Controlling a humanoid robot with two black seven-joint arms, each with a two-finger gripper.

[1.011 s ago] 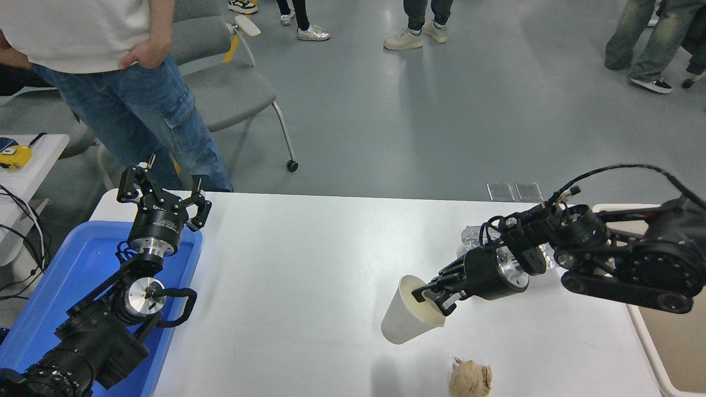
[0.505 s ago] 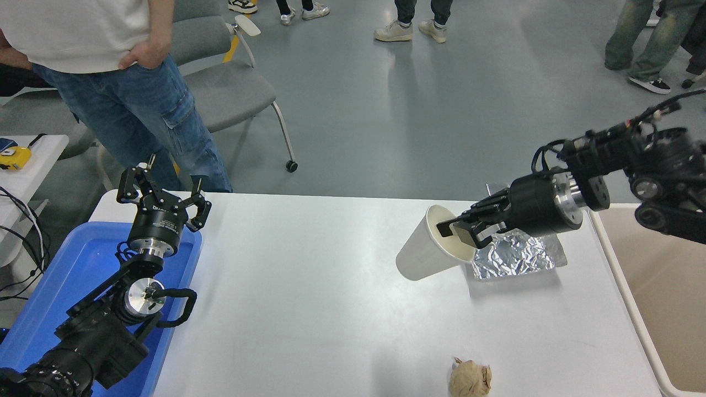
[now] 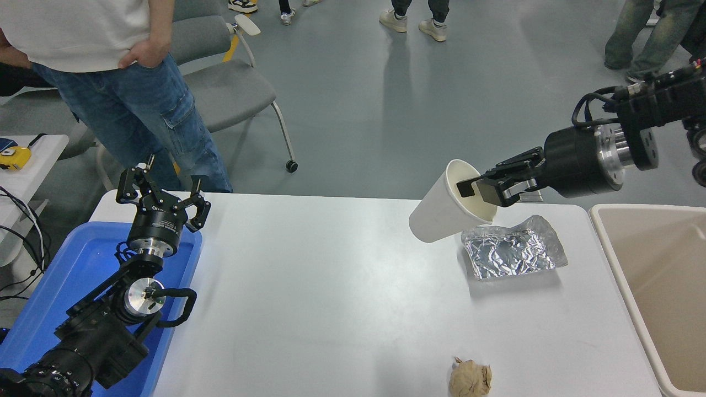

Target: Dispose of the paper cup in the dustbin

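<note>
Bright, even overhead light fills the scene. The white desk (image 3: pixel 331 286) shows only soft, faint shadows. Below the right gripper (image 3: pixel 485 190), crumpled foil (image 3: pixel 513 253) throws sharp glints and a soft shadow on its near side. The picture is sharp throughout, with no motion blur; lines bend slightly toward the frame edges.

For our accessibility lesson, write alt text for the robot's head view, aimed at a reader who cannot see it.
The right gripper holds the tilted paper cup by its rim, above the white table, left of the beige dustbin. Crumpled foil and a brown paper ball lie below; the left gripper is parked over a blue tray.
</note>
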